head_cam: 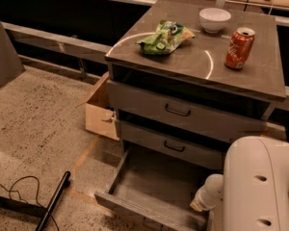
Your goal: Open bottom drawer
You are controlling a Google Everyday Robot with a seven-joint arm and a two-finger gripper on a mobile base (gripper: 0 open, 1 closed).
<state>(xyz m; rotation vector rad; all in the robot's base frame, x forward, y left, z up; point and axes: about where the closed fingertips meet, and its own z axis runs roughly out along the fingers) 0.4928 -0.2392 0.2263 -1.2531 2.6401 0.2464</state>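
Note:
The bottom drawer (149, 189) of the grey cabinet (192, 66) stands pulled far out, with its bare inside showing. Its front (130, 210) faces the lower edge of the view, and its handle is hidden. The middle drawer (173, 146) and top drawer (178, 110) above it are shut. My white arm (260, 186) comes in from the lower right. Its slim end, with my gripper (198, 206), hangs low over the open drawer's front right corner.
On the cabinet top lie a green snack bag (164, 36), a white bowl (215, 19) and an orange soda can (239, 48). A cardboard box (100, 114) sits left of the cabinet. A black pole (55, 201) and cable (14, 191) lie on the floor at lower left.

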